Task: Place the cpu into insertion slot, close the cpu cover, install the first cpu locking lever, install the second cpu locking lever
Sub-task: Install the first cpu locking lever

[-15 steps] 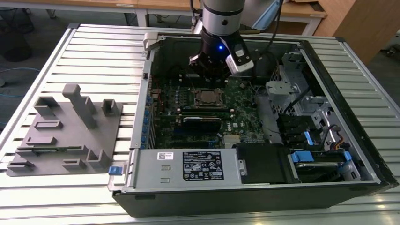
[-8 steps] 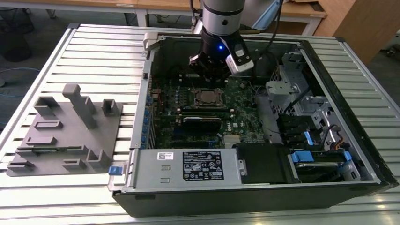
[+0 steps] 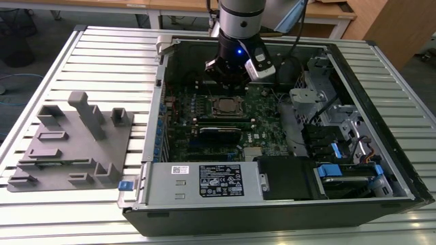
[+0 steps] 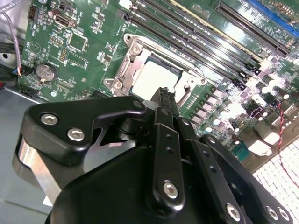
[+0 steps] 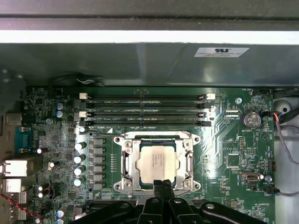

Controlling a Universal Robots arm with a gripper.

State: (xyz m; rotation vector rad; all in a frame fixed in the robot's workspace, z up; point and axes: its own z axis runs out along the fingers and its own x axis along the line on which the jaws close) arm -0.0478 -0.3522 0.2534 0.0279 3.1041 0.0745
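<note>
The gripper, jaws pressed together on nothing, hangs at the near edge of the insertion slot. In that slot lies the cpu (silvery top up), framed by the lowered cpu cover. Beyond the slot run four long memory slots.

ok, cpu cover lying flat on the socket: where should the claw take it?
Probably the frame edge nearest the claw, pinched from straight above. The cpu cover lies flat around the cpu, a thin frame with a big window, so only its rim offers a hold.
</note>
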